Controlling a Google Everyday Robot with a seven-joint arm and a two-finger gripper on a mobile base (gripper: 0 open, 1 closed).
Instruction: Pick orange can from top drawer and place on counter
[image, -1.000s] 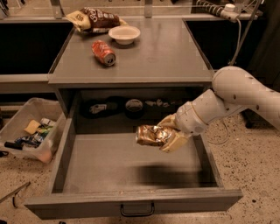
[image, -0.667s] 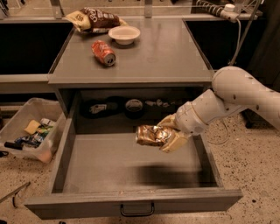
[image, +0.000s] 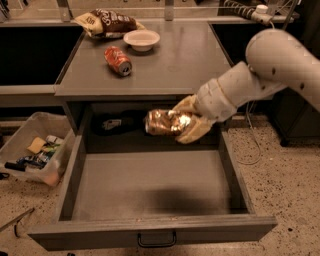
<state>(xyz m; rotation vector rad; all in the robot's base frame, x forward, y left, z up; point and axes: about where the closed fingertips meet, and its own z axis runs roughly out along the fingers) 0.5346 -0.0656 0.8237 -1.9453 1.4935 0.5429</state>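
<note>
The orange can (image: 165, 122), glossy bronze-orange, is held on its side in my gripper (image: 186, 125). The gripper is shut on it, above the back of the open top drawer (image: 150, 190) and just below the front edge of the counter (image: 175, 60). The white arm comes in from the upper right. The drawer is pulled out wide, its floor bare, with a dark wire handle (image: 156, 241) on its front panel.
On the counter lie a red-orange can (image: 118, 61) on its side, a white bowl (image: 142, 39) and a snack bag (image: 107, 21). Dark objects (image: 114, 123) sit in the shadow at the drawer's back. A clear bin (image: 35, 152) of items stands on the floor at left.
The gripper has lifted the orange can upward from over the drawer's middle to just under the counter's front edge.
</note>
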